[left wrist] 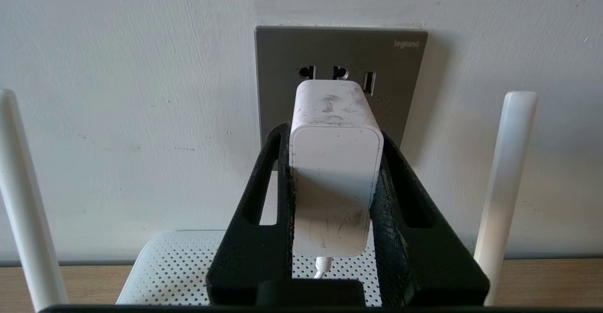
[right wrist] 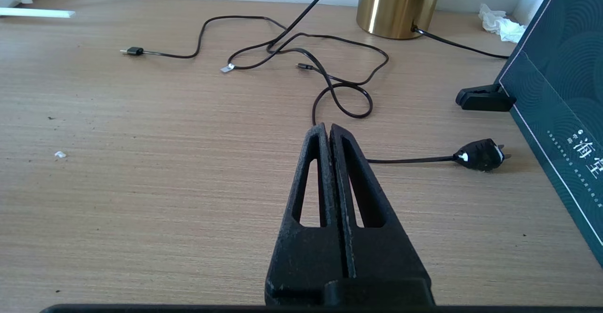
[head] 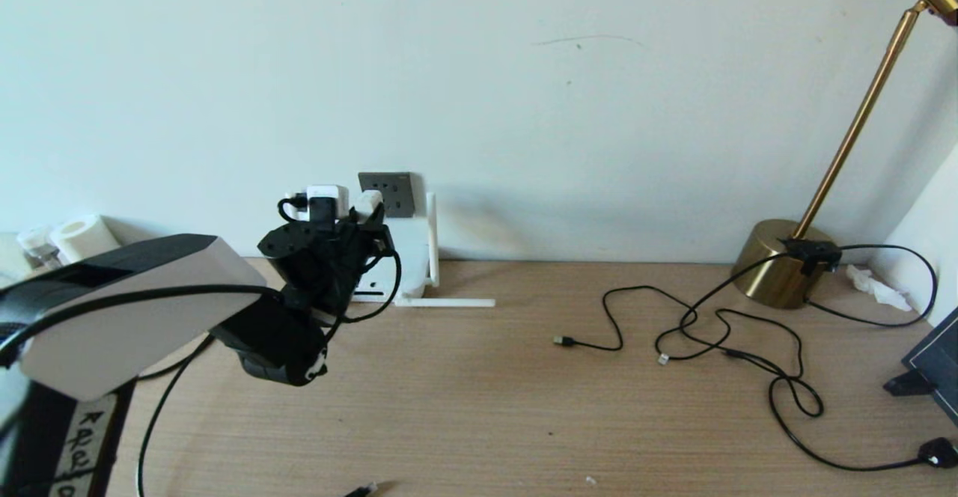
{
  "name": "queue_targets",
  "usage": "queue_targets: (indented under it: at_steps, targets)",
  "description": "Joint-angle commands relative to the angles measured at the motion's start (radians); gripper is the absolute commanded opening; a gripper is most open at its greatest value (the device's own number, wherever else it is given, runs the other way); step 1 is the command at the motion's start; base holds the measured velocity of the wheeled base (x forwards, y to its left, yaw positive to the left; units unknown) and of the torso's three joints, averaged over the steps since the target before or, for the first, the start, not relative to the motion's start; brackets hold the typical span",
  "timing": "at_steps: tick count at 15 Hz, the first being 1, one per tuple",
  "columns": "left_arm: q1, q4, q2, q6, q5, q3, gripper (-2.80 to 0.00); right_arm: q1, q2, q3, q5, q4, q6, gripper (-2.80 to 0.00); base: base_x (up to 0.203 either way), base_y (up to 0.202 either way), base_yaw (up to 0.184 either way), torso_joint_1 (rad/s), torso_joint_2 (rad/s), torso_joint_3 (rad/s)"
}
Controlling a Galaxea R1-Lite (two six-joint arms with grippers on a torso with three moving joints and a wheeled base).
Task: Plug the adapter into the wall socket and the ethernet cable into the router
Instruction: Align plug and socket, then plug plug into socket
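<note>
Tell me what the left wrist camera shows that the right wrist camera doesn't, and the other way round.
Only the left wrist view shows the left gripper clamped on the adapter, right at the wall socket, above the router. Only the right wrist view shows the right gripper shut and empty over thin black cables, the brass lamp base and a dark box. Both show the wooden table and white wall.

At centre left of the frame the left claw (head: 352, 209) is raised against the wall socket (head: 386, 193), above the router (head: 404, 257); thin black cables (head: 718, 332) sprawl across the bench (head: 479, 407) at right. A brass lamp (head: 786, 261) stands at far right.
</note>
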Motion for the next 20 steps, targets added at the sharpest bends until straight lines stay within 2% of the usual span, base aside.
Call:
queue_targets:
  at_steps: [1,9,20]
  targets:
    - [0.001,-0.008,0.015,0.001,0.001,-0.011,-2.80,0.000,0.002,0.000,0.000,-0.001,-0.001,-2.80,0.000,0.000,0.000,0.000,0.00,0.000]
    - [0.001,-0.008,0.066,0.001,0.001,-0.100,-2.80,0.000,0.002,0.000,0.000,-0.001,-0.001,-2.80,0.000,0.000,0.000,0.000,0.00,0.000]
    - [0.005,-0.008,0.071,0.021,0.001,-0.116,-2.80,0.001,0.002,0.001,0.000,-0.001,-0.001,-2.80,0.000,0.000,0.000,0.000,0.00,0.000]
